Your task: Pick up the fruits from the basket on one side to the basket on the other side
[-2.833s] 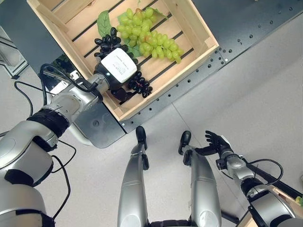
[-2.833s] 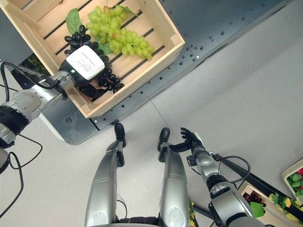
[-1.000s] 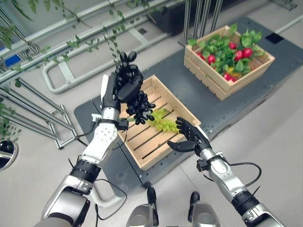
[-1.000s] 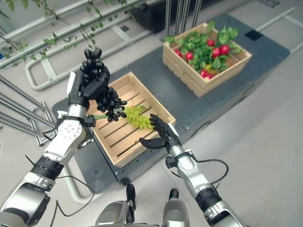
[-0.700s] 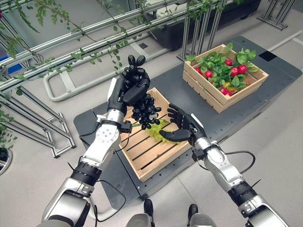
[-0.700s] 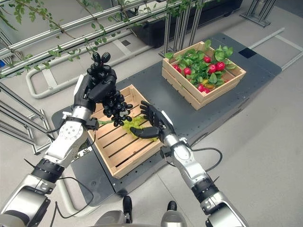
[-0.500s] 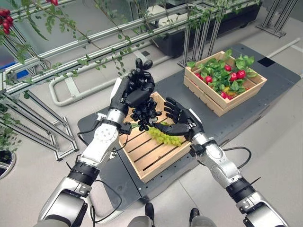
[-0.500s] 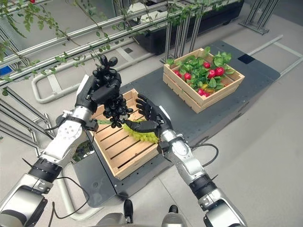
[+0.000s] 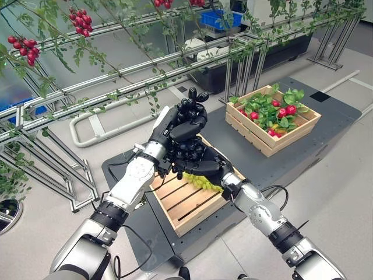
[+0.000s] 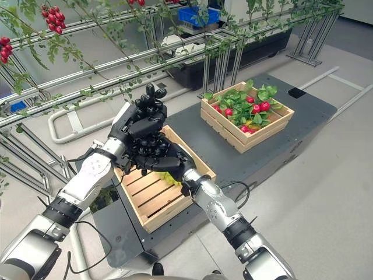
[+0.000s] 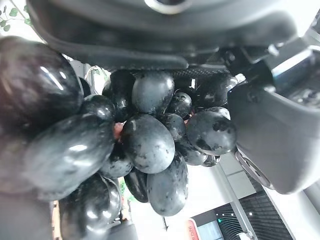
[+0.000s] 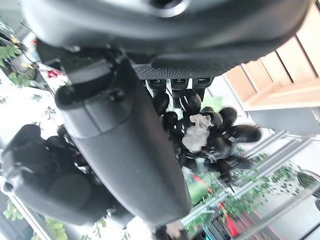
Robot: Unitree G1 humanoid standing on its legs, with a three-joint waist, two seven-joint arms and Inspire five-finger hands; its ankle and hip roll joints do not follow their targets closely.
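Above wooden crate (image 9: 198, 204): black grapes (image 11: 145, 145) within left hand (image 9: 185, 119) fingers, right hand (image 9: 213, 169) beneath

Green grapes (image 9: 203, 182) mostly behind right hand (image 9: 211, 167)

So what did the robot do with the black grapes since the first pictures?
The left hand lifted the black grapes out of the wooden crate and holds them above it. The right hand rose from low beside the robot and now cups the bunch from below. The green grapes stayed in the crate.
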